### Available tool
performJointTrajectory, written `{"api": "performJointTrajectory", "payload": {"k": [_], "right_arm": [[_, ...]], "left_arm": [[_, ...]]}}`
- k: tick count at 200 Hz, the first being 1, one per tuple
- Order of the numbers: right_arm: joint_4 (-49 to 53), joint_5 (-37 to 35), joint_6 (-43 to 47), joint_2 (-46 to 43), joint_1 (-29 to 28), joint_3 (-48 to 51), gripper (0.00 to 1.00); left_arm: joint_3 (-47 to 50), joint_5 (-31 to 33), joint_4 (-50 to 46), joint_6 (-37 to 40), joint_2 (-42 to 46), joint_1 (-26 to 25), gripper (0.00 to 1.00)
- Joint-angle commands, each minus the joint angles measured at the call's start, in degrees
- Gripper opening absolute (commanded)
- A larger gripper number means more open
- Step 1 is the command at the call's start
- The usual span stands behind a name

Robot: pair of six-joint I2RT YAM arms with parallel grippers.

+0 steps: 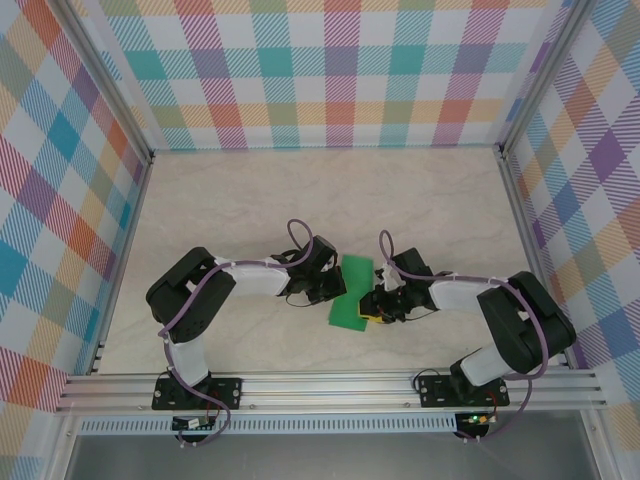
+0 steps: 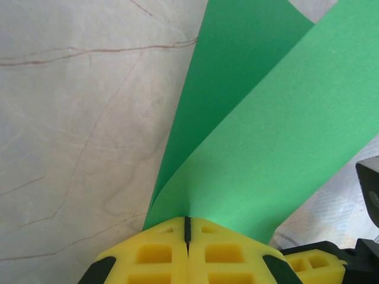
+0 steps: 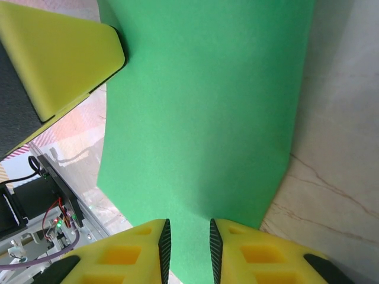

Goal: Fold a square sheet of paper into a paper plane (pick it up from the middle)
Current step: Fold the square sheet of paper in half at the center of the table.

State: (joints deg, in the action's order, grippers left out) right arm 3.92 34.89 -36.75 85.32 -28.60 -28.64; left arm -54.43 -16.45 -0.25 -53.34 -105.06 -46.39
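- Landmark: aluminium rail (image 1: 330, 385) along the near edge of the marble-patterned desk (image 1: 300, 200).
- Left tool (image 1: 333, 290) just beyond the rail, a little left of its middle, pointing sideways toward the centre.
- From the left wrist: left tool (image 2: 186, 235) clenched, yellow fingers (image 2: 154, 254) pressed together along a thin dark seam, grasping the square sheet of paper (image 2: 266, 148) at the tips.
- Sheet bright green, unmarked, curled over on itself; two layers fanning out from the pinch, the far layer's edge rising behind the near one.
- Square sheet of paper (image 1: 352, 293) beyond the rail's middle, between both tools; from above a slanted green strip. Cannot tell whether its lower edge touches the desk.
- Right tool (image 1: 380, 305) beyond the rail, just right of its middle, close against the sheet's right side.
- From the right wrist: right tool (image 3: 188, 242) slightly released, black pads (image 3: 164, 239) a narrow gap apart, green showing in the gap, sheet (image 3: 207, 106) stretching away from the tips. Pads not seen pressing on it; grip not confirmed.
- Same view, upper left: left tool's yellow finger (image 3: 59, 59) against the sheet's edge.
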Motion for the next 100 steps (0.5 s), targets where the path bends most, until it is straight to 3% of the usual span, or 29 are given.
{"api": "performJointTrajectory", "payload": {"k": [1,48,100], "right_arm": [[4.49,-2.47,1.24,-1.99,-0.76,-0.13,0.27],[4.59,-0.33,-0.25,-7.52,-1.92,-0.56,0.29],[3.02,-1.75,0.00,-2.76,-3.37,1.66,0.29]], "left_arm": [[2.30,1.15,-5.36,-0.14,-2.47,-0.95,0.00],[1.93,0.89,-5.13,-0.10,-2.86,-1.01,0.00],[1.99,0.80,-5.12,-0.09,-2.95,-0.98,0.00]]}}
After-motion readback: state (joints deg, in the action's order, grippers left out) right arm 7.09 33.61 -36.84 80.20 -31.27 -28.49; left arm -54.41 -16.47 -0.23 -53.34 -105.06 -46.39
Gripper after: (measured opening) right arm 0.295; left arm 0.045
